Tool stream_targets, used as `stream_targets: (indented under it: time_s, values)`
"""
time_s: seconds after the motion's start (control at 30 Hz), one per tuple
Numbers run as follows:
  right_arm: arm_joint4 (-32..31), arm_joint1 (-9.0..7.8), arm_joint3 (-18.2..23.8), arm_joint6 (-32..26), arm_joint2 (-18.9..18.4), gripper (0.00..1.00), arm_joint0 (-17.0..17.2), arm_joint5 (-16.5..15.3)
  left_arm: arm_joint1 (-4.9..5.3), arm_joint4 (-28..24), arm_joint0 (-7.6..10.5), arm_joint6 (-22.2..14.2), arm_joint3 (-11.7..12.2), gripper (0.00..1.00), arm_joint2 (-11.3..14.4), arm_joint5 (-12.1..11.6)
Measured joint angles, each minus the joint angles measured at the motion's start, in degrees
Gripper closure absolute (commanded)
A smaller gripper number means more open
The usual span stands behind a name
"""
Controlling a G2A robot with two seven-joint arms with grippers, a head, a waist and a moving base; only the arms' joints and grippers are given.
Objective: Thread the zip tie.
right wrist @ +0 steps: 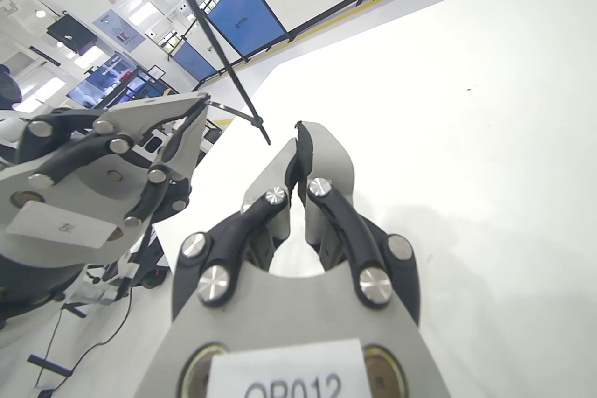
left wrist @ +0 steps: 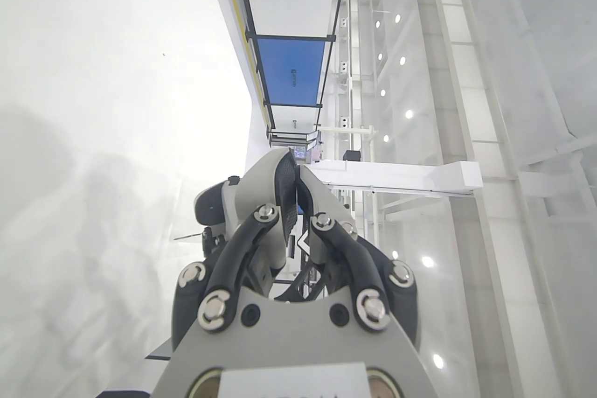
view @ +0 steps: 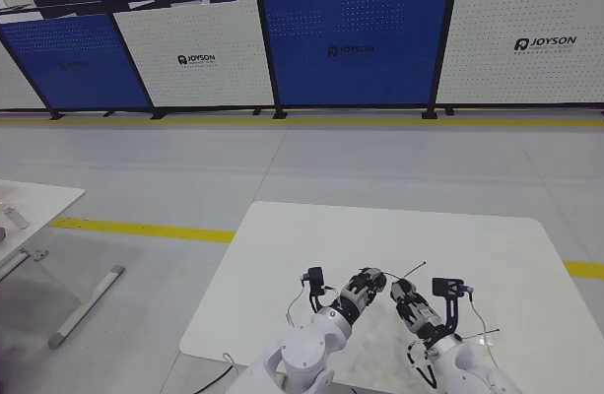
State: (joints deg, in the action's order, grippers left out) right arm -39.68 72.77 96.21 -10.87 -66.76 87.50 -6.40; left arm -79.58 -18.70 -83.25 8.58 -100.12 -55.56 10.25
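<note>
A black zip tie (right wrist: 205, 27) hangs in the air over the white table (right wrist: 443, 115). Its long strap runs down through its small head (right wrist: 256, 121) and ends in a short tip just past it. A short curved stretch leads from the head to my left gripper (right wrist: 199, 105), which is shut on it. My right gripper (right wrist: 297, 138) is shut a little way from the tie's tip, apart from it, with nothing seen between its pads. From above, both grippers (view: 379, 280) (view: 399, 287) sit close together near the table's front, the zip tie (view: 413, 270) rising between them. The left gripper (left wrist: 296, 173) has its pads pressed together.
The white table (view: 479, 236) stretches bare ahead and to both sides of the arms. A second table (view: 26, 202) stands far left, with a metal bar (view: 85, 307) on the floor beside it. Blue and white panels (view: 351, 49) line the back.
</note>
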Motion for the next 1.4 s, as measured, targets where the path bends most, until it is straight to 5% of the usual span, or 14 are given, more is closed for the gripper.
stream_targets:
  time_s: [0.87, 1.27, 1.4]
  values:
    - [-0.6, 0.27, 1.0, -0.2, 0.6, 0.9, -0.6, 2.1, -0.13, 1.3, -0.37, -0.3, 0.2, 1.0, 0.4, 0.1]
    - [-0.4, 0.31, 1.0, -0.5, 0.4, 0.76, -0.6, 2.4, -0.24, 1.6, -0.12, 0.1, 0.5, 1.0, 0.4, 0.7]
    - [-0.4, 0.3, 1.1, -1.0, 0.3, 0.8, -0.6, 2.5, -0.33, 1.4, 0.14, 0.1, 0.8, 1.0, 0.6, 1.0]
